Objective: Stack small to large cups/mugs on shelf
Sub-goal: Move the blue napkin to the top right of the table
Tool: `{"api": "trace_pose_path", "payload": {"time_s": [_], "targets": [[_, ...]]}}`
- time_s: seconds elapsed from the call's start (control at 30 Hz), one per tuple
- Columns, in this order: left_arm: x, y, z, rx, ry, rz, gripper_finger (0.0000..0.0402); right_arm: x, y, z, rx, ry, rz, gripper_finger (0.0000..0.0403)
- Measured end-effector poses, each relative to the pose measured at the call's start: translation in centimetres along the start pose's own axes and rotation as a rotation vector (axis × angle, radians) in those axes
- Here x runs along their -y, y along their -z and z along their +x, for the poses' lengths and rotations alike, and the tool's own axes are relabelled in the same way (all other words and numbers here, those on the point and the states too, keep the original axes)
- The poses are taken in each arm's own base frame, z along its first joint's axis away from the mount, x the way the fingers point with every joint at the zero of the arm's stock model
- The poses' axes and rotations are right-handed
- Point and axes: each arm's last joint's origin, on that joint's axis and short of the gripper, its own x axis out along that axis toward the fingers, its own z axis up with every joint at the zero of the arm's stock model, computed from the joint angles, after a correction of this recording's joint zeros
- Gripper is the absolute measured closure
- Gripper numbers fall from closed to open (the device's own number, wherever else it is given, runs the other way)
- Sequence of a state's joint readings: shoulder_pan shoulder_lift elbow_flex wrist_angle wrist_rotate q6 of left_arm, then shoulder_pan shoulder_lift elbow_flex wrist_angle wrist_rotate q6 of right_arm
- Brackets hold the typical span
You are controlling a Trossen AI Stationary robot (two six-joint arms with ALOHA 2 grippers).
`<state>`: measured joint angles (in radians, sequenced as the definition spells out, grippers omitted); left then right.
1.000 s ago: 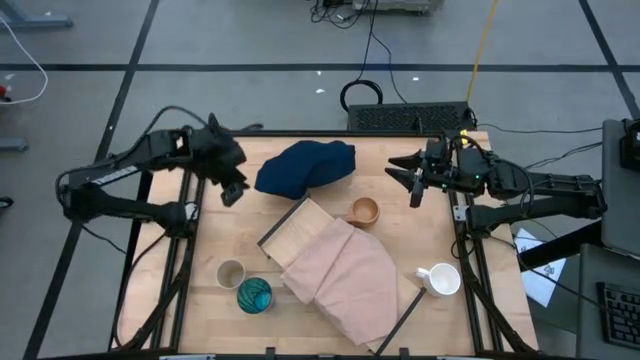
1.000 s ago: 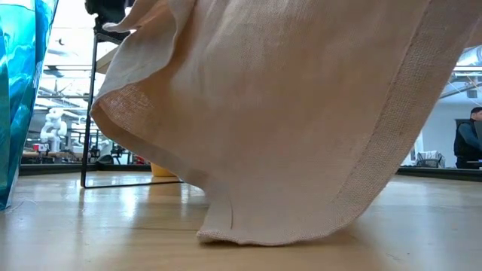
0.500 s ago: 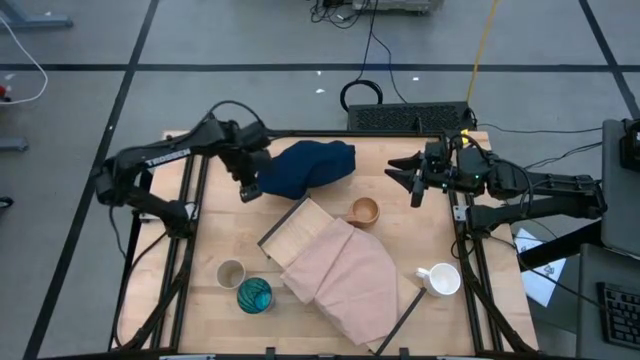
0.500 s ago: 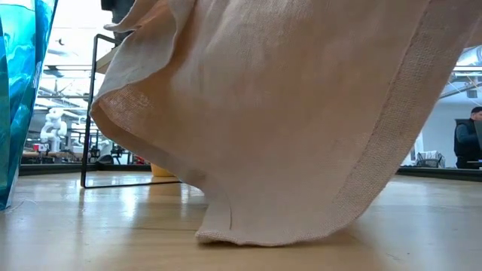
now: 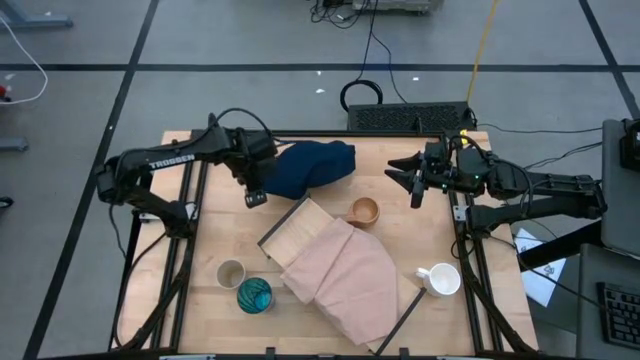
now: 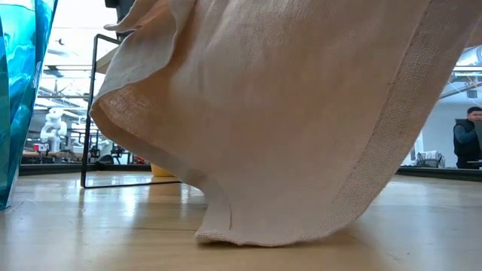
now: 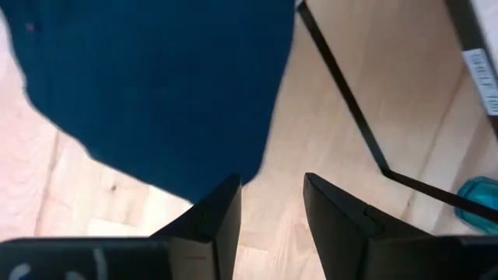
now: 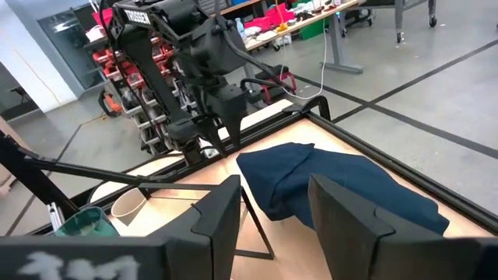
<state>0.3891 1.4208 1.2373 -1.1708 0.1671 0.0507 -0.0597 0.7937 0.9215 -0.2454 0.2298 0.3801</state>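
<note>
Table (image 5: 215, 240): it carries everything, and I judge the task has hardly started, because no cup is stacked yet.
Shelf (image 5: 296, 228): it lies flat and slanted in the middle of the table, between my two claws and nearer to me than both. Only its far-left end and a strip at its near-right end are bare.
Pink cloth (image 5: 350, 280): it is draped over most of the shelf, so I think it must come off before any cup can go there. In the low view it fills nearly the whole picture.
Navy cloth (image 5: 305, 165): it is bunched at the far side, just beside the left claw. I cannot tell whether it hides a cup. I only see four of the cups.
Left arm: it reaches in from its side with the elbow bent and the wrist turned down over the table.
Left claw (image 5: 253, 192): it hovers at the near edge of the navy cloth. The fingers (image 7: 222, 218) stand a little apart and pinch nothing; bare wood shows between them.
Right arm: it waits stretched out at the far right edge of the table, well apart from the cloths.
Right claw (image 5: 415, 180): spread a little, empty, pointing toward the navy cloth.
White mug (image 5: 440, 279): near the right edge, closer to me than the right claw.
Orange cup (image 5: 364, 211): just beside the shelf's far corner, between the claws.
Teal cup (image 5: 254, 295): closer to me than the left claw, touching or almost touching the beige-grey cup (image 5: 231, 273).
</note>
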Motion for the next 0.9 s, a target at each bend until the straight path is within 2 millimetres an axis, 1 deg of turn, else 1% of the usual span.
{"api": "trace_pose_path", "payload": {"time_s": [0.13,0.3,0.63,0.9], "targets": [[0.5,-0.1,0.1,-0.002,-0.040,0.026,0.0261,0.0,0.1,0.0,-0.007,0.003,-0.001,0.0257],[0.7,-0.5,1.0,-0.019,-0.095,0.037,0.0261,0.1,0.1,-0.1,-0.009,0.004,-0.002,0.0257],[1.1,-1.1,2.5,-0.072,-0.080,0.054,0.0261,0.1,-0.2,-0.7,0.011,-0.004,0.015,0.0257],[1.4,-1.4,3.3,-0.102,-0.084,0.057,0.0261,0.1,-0.2,-0.9,0.017,-0.006,0.032,0.0257]]}}
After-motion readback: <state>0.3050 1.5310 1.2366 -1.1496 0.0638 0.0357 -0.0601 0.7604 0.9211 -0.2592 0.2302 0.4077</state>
